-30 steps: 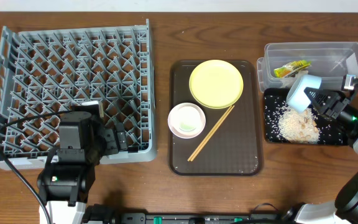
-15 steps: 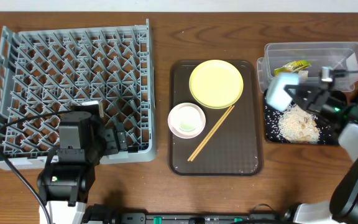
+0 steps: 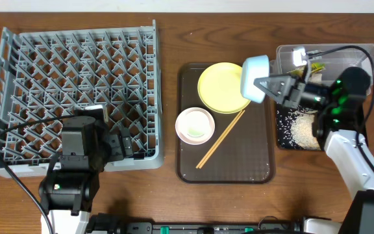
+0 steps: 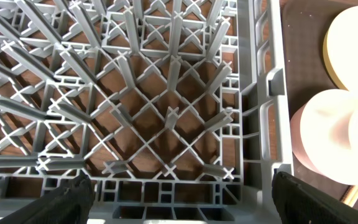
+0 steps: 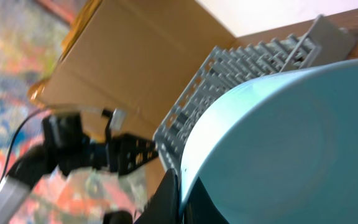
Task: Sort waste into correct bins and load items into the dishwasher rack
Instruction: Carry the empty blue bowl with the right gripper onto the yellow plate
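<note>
Right gripper (image 3: 273, 85): clamped on the rim of the blue bowl (image 3: 254, 70), which is tipped on edge.
Blue bowl: upper centre-right of the overhead frame, over the right edge of the plate (image 3: 223, 88).
Rack (image 3: 76, 65): fills the left of the frame, well apart from the bowl, straight leftward across the tray (image 3: 226, 166).
Left gripper (image 4: 179, 202): fingers wide and empty, over the rack's lower right corner.
Nearer arm: the left is closer to the rack, but the right has the bowl.

Bright, even overhead light, soft shadows; overexposed white bowl (image 4: 325, 137) in left wrist view; right wrist view blurred.
</note>
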Robot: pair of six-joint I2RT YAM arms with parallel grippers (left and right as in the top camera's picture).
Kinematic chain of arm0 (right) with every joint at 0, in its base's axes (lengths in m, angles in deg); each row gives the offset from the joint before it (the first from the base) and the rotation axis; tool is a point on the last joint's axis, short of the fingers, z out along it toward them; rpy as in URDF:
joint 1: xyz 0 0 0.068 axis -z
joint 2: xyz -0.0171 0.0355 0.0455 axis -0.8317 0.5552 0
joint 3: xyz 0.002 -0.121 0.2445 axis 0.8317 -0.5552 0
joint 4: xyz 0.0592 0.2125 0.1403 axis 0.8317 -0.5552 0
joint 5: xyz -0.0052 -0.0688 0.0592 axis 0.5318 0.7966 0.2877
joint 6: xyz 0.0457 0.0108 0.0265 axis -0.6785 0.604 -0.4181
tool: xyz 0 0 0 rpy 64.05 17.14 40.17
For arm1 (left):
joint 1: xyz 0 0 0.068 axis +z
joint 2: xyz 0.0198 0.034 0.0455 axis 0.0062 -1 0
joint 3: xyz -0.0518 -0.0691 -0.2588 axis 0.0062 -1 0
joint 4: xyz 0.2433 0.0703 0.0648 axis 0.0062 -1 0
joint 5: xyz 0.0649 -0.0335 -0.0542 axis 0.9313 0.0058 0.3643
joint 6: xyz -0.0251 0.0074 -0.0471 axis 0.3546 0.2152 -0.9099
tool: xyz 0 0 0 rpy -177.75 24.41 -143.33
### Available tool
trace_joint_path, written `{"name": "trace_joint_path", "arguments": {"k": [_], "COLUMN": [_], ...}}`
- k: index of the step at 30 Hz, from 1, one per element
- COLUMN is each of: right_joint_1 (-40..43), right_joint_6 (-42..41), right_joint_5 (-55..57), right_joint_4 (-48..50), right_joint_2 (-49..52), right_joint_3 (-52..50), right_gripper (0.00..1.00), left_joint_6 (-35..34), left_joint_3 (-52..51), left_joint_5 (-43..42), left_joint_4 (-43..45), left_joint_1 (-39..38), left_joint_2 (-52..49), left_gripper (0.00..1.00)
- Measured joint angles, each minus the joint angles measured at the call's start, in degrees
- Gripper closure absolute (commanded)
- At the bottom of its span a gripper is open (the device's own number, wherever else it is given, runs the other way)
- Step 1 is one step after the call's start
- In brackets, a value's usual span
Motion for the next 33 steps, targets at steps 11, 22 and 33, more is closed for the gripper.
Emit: {"name": "trace_joint_path", "arguments": {"k": [11,22,33], "right_joint_1": [-5.51,-16.41,-28.74], "right_joint_6": [11.82,44.41,61.72], "right_joint_5": [23.30,42.71,64.54], "right_joint_4": [-22.99,-67.01,-65.07], "right_joint_2": [0.04,0.13,5.40], "right_joint_3": [11.13,24.94,25.24], "right_gripper": [0.99,0.99,0.99], "left_joint_6": [-0.02,-0.02,-0.02], "left_joint_3": [0.00,0.00,0.00], "left_joint_5": [0.00,0.02,0.02], "left_joint_4": [0.15,0.20,0.20], "left_joint_1": [0.00,0.00,0.00], "left_joint_2": [0.00,-0.04,-0.02], "left_gripper": [0.07,0.07,0.07]}}
